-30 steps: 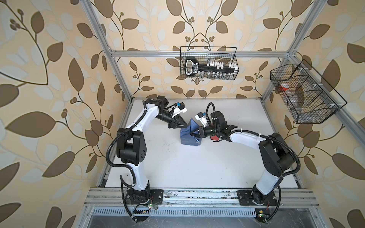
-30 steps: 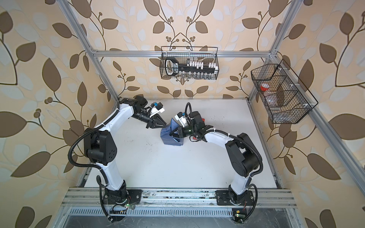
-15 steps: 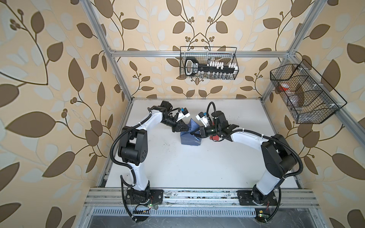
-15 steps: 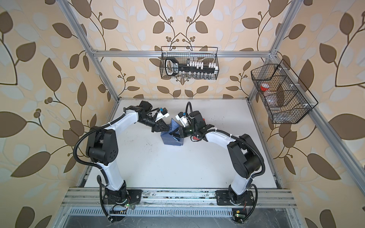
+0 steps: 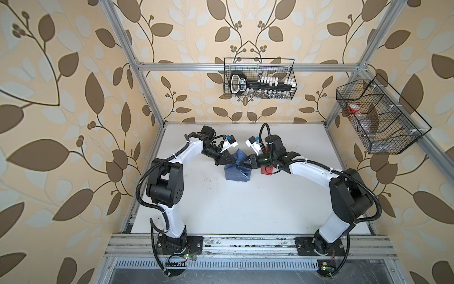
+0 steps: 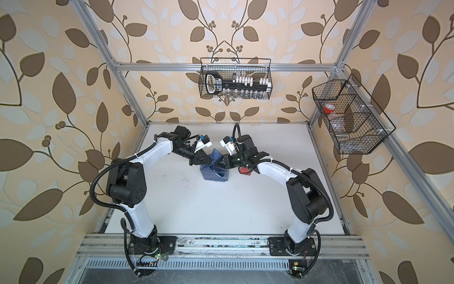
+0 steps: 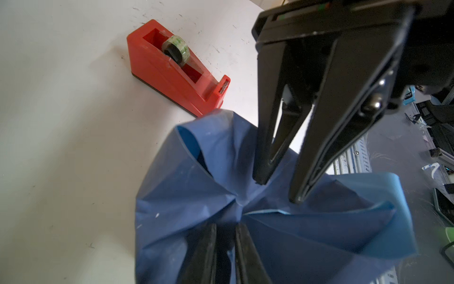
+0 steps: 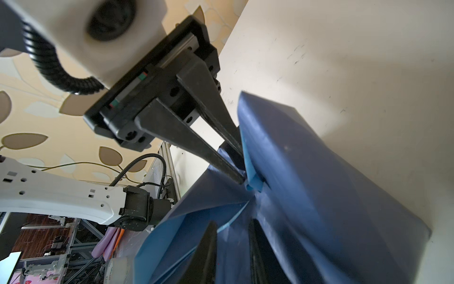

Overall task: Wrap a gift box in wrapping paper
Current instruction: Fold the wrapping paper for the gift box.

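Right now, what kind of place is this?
Probably a robot test booth, not a home: a silver metal frame boxes in the white table, two white-and-black arms are bolted to its front rail, and black wire baskets hang on leaf-patterned walls.

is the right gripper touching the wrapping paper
Touching. The left wrist view shows the right gripper with its fingertips pressed into the gathered wrapping paper.

The white worktop [image 5: 245,201] is carrying a paper-wrapped bundle [image 5: 236,169] near its centre. A red tape dispenser [image 5: 266,170] is sitting at the bundle's three o'clock.
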Available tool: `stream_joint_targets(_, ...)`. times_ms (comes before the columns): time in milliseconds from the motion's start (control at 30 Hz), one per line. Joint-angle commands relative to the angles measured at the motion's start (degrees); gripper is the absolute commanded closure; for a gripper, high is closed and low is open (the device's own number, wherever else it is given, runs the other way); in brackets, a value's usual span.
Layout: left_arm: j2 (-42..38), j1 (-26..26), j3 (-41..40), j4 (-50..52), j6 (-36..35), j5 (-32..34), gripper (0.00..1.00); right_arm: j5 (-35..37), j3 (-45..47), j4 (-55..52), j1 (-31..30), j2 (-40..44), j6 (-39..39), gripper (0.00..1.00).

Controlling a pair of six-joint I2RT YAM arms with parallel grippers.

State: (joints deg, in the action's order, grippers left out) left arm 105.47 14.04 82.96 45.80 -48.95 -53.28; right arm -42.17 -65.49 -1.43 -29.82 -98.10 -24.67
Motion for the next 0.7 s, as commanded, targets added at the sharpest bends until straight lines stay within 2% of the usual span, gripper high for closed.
stream_joint_targets(0, -2.9, 1.1, -0.9, 2.5, 0.8, 1.6, 0.84, 0.3, -2.2, 1.1, -2.3, -2.0, -0.8, 0.76)
stream_joint_targets(233, -3.7, 1.3, -0.5, 2.8, 0.9, 2.1, 0.87, 2.1, -0.8, 2.1, -2.5, -5.6, -1.4, 0.77)
stream_joint_targets(467, -5.2, -0.1, 8.3, 12.9, -3.6, 0.3, 0.83, 3.7, 4.0, 2.6, 0.0, -6.2, -1.0, 0.79)
stream_joint_targets(567, -5.0, -2.8, 12.3, 12.0, -1.2, -0.1, 0.73, 3.7, 5.0, 2.7, 0.0, -4.9, -0.1, 0.79)
stream_joint_targets(667, -3.2, -3.5, 11.5, 4.2, 3.1, 3.2, 0.47, 3.3, 5.4, 2.7, -0.1, -4.7, 0.1, 0.79)
